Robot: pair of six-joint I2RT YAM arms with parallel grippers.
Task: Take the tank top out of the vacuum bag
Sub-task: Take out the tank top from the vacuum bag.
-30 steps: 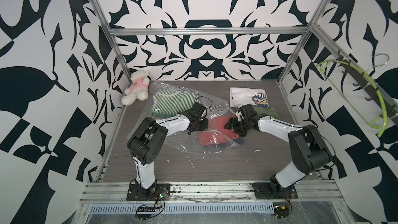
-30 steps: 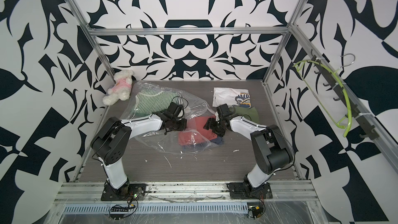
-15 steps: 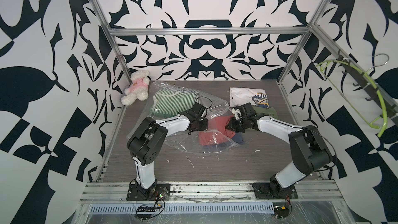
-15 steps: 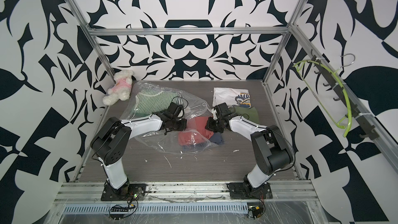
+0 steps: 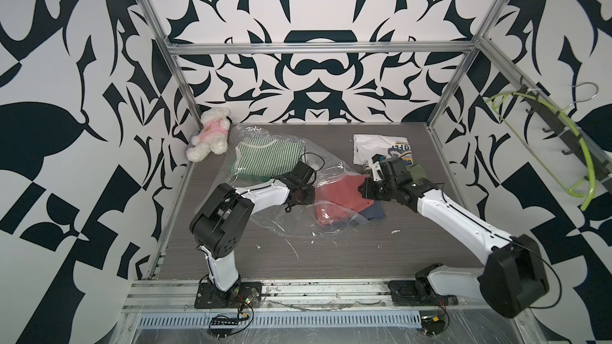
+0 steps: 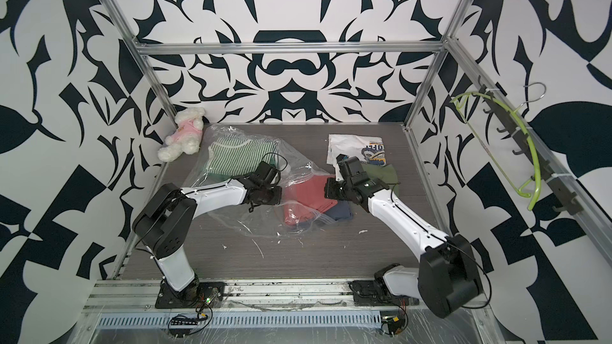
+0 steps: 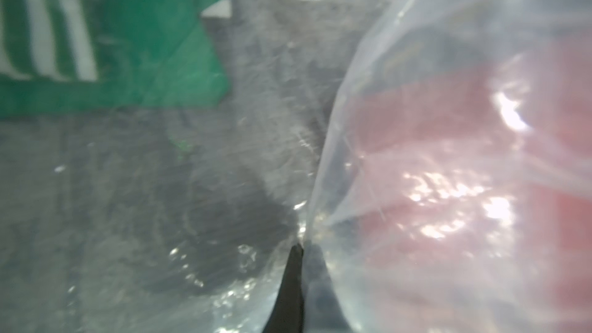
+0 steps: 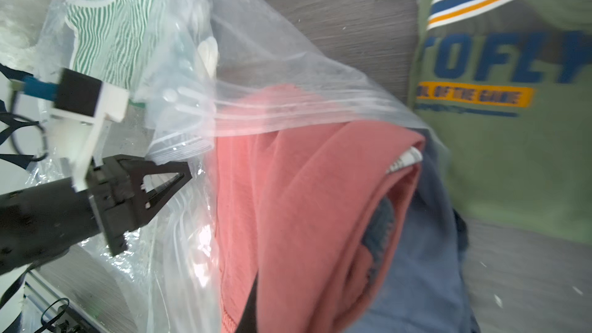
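Vacuum bag [image 5: 284, 223] is pinched in your left gripper [image 8: 188, 168]; your right gripper [image 5: 363, 190], clamped on the coral garment [image 5: 337, 193], could drag the navy garment [image 5: 374, 215] along.

Up high on the robot's side, both top views gaze steeply down over the whole desk [image 5: 347, 259] [image 6: 314, 259]. It's almost the same picture, nudged sideways. Left wrist camera: jammed right up against the vacuum bag [image 7: 432, 123], all blur, peering through plastic to the desk. Right wrist camera: close in, facing across the bag's mouth to the left gripper [image 8: 187, 168], which both top views catch too.
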